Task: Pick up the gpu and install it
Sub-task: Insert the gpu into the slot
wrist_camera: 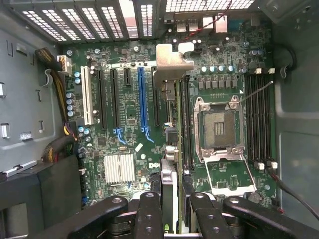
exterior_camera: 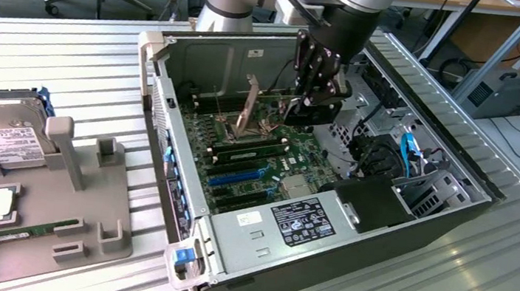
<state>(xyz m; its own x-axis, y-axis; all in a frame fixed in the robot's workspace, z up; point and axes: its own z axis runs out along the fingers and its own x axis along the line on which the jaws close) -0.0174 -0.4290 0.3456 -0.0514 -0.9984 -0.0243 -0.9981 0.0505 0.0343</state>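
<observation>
While the end effector (exterior_camera: 311,101) hangs over the open PC case (exterior_camera: 451,206), it grips the gpu (wrist_camera: 168,144) edge-on between partly closed fingers (wrist_camera: 149,211).
Card sits upright above the motherboard (wrist_camera: 129,104); long axis runs along the expansion slots, silver bracket (wrist_camera: 172,62) toward the case's rear vents. Risk, I judge: slight misalignment with the blue slot (wrist_camera: 141,99) could jam the edge connector or snag the bracket.

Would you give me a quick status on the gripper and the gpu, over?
Gripper shut on gpu, edge-on. Card above motherboard inside open case. Empty CPU socket alongside, not touching.
</observation>
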